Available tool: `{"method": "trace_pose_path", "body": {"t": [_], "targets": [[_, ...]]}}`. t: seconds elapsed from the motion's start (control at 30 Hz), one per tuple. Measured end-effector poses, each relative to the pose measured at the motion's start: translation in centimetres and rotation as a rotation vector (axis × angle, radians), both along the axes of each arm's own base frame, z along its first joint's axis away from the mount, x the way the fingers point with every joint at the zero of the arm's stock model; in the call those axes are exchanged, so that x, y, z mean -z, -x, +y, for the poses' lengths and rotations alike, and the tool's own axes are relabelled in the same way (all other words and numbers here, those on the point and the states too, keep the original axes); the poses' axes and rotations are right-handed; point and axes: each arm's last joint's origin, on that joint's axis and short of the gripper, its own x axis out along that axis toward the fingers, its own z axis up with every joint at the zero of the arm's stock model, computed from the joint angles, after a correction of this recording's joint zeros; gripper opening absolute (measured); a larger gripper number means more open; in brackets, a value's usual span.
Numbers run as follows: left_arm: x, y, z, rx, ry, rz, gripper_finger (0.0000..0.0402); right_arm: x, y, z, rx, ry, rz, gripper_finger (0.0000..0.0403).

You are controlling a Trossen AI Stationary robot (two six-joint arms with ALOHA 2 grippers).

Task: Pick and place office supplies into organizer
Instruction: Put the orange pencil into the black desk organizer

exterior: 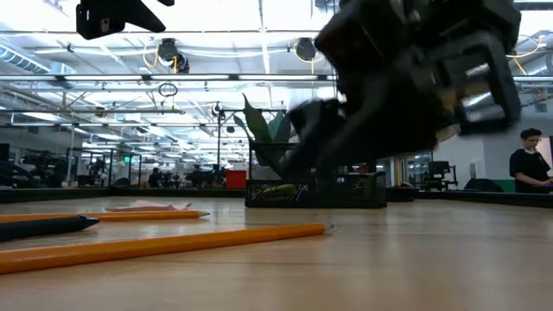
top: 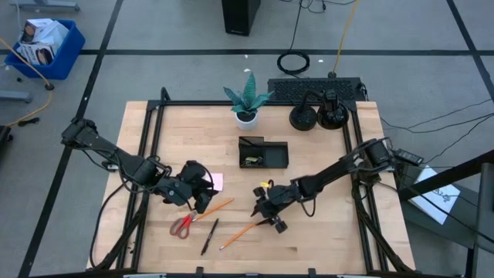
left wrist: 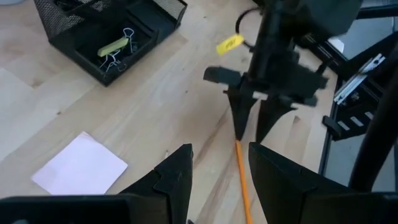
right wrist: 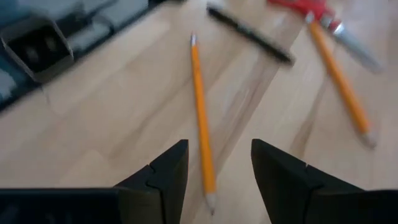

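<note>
Orange wooden pencil [right wrist: 201, 118] is lying directly under the right gripper [right wrist: 214, 168], its length running out ahead between the two dark fingers, which are standing parted on either side of it without touching it and are holding nothing. Just beyond that gripper a black pen [right wrist: 250, 34] is lying across the boards, with a second orange pencil [right wrist: 341, 84] angled beside it and the red-handled scissors [right wrist: 305, 7] at its far end. Opposite, the left gripper [left wrist: 219, 177] is hovering with its fingers partly spread and empty, facing the right gripper over the same pencil; a pale pink square sticky-note pad [left wrist: 79, 164] is lying close beside it. Farther from both grippers, the black mesh desk organizer [top: 262, 152] is sitting near the middle of the light wooden table [top: 324, 239], holding a yellow-green highlighter [left wrist: 112, 46] and wire binder clips [left wrist: 114, 57]. Behind it are standing a potted green plant [top: 247, 99], two round black bases [top: 318, 116] and a black keyboard [top: 315, 89]. Across the room a person [exterior: 529, 161] is sitting under ceiling lights.
</note>
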Motion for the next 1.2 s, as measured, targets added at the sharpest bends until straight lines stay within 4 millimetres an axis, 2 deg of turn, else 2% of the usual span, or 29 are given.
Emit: {"method": "trace_pose_path", "body": {"t": [0.17, 0.47, 0.6, 0.73, 0.9, 1.2], "targets": [[0.0, 0.0, 0.0, -0.016, 0.019, -0.001, 0.0161, 1.2, -0.4, 0.6, -0.027, 0.048, -0.039, 0.0168], [0.0, 0.0, 0.0, -0.028, 0.030, 0.000, 0.0161, 2.0, -0.6, 0.6, -0.057, 0.094, -0.088, 0.0165], [0.0, 0.0, 0.2, -0.033, 0.030, 0.000, 0.0161, 2.5, -0.7, 0.6, -0.064, 0.106, -0.091, 0.0165], [0.0, -0.1, 0.2, -0.037, 0.031, -0.001, 0.0161, 3.9, -0.7, 0.6, -0.062, 0.096, -0.055, 0.0164], [0.0, -0.1, 0.3, -0.022, 0.054, 0.009, 0.0161, 4.0, -0.8, 0.6, -0.056, 0.091, -0.061, 0.0162], [0.0, -0.1, 0.2, -0.020, 0.052, 0.009, 0.0161, 4.3, -0.6, 0.6, -0.061, 0.106, -0.028, 0.0112]]}}
